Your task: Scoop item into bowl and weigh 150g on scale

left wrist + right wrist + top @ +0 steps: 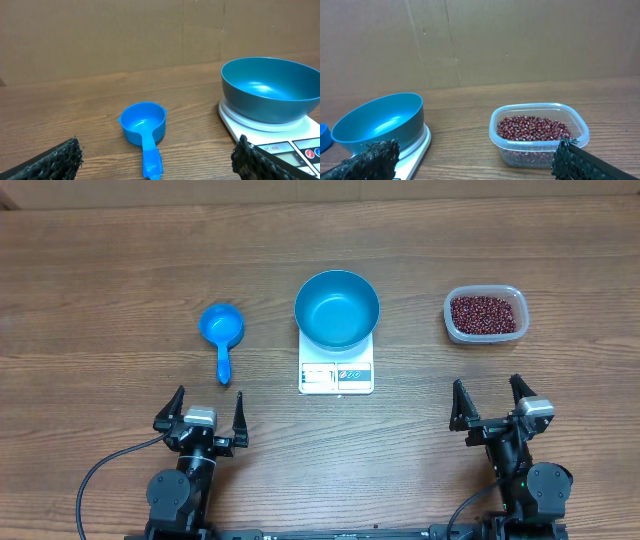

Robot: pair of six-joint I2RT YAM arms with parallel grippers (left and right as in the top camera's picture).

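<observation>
— Which arm suits the scoop (221, 330)?
— The left pincer (210, 404), wide and empty: scoop straight ahead, handle pointing back at it. Centre, the bowl (337, 308) sits empty on the scale (336, 372). The beans (485, 313) lie in the tub (452, 320) ahead of the right pincer (487, 395), also wide.

The scale (336, 370) sits mid-tabletop (100, 280), and the bowl (337, 310) rests on its platform, behind the display strip. Left of the scale, apart from it, lies the scoop (221, 330), with its handle pointing toward the robot. Right of the scale, well apart, stands the tub (510, 330) with the beans (485, 313) inside. In front of the scale, the left pincer (210, 395) sits off to its left and the right pincer (487, 383) to its right.
</observation>
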